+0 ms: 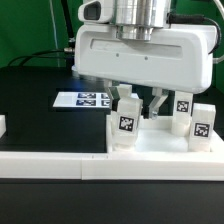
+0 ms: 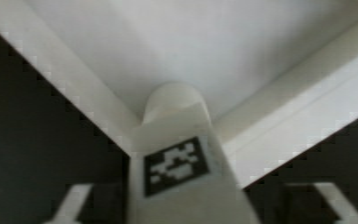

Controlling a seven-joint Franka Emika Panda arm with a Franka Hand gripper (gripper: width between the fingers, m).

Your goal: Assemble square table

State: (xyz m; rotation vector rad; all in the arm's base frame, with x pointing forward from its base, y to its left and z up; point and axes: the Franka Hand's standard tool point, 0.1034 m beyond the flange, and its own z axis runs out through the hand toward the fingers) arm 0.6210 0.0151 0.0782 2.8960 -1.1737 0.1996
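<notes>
The white square slab (image 1: 160,143) lies at the exterior view's lower right. Four white tagged legs stand upright on it: two on the left and two on the right (image 1: 183,108) (image 1: 203,124). My gripper (image 1: 133,104) hangs over one of the left legs, its fingers straddling the leg's top. In the wrist view the leg (image 2: 185,150) rises between the two fingers (image 2: 78,200), with a dark gap on each side, and the slab's corner (image 2: 194,45) lies below. The gripper (image 2: 199,205) is open and not touching the leg.
The marker board (image 1: 85,99) lies flat behind the slab, toward the exterior view's left. The long low white border wall (image 1: 50,165) runs along the front. A small white piece (image 1: 2,125) shows at the left edge. A green backdrop stands behind the black table.
</notes>
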